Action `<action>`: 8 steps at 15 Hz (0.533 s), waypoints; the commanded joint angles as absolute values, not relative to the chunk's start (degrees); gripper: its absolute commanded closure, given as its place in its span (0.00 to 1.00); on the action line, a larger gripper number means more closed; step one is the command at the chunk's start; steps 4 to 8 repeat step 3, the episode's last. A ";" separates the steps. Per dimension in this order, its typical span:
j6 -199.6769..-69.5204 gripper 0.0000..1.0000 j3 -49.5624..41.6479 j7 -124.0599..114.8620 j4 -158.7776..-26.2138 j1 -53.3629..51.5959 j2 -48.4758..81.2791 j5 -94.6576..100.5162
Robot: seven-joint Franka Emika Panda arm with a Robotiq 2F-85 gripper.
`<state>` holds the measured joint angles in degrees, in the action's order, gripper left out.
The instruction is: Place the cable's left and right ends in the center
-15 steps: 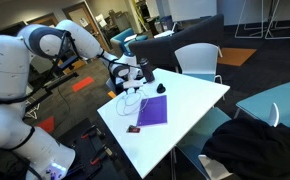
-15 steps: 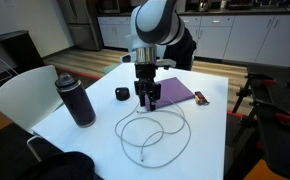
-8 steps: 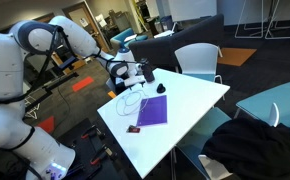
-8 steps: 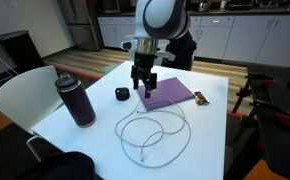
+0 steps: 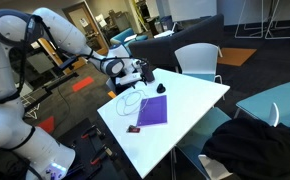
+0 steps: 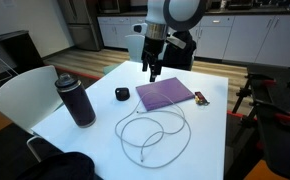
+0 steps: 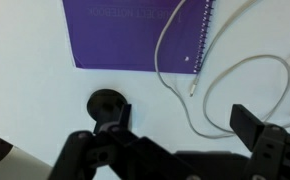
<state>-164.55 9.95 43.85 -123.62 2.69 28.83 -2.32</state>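
Observation:
A white cable (image 6: 151, 131) lies in loose loops on the white table (image 6: 105, 125), in front of a purple notebook (image 6: 164, 95). The cable also shows in an exterior view (image 5: 131, 98) and in the wrist view (image 7: 220, 75), where one plug end (image 7: 190, 88) lies just below the notebook (image 7: 135, 30). My gripper (image 6: 153, 70) hangs high above the table by the notebook's near edge, well clear of the cable. In the wrist view the gripper (image 7: 180, 135) is open and empty. It also shows in an exterior view (image 5: 138, 72).
A black bottle (image 6: 75, 100) stands near the table's side edge. A small black round object (image 6: 122, 94) sits beside the notebook and shows in the wrist view (image 7: 108, 103). A small dark item (image 6: 202, 98) lies past the notebook. A white chair (image 6: 20, 95) stands close by.
My gripper has risen from just above the notebook and cable and moved toward the table's far side. The cable has not moved.

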 commanded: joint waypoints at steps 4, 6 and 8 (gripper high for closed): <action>-164.52 0.00 10.55 40.01 -125.25 3.64 27.11 0.83; -164.52 0.00 10.55 40.01 -125.25 3.64 27.11 0.83; -164.52 0.00 10.55 40.01 -125.25 3.64 27.11 0.83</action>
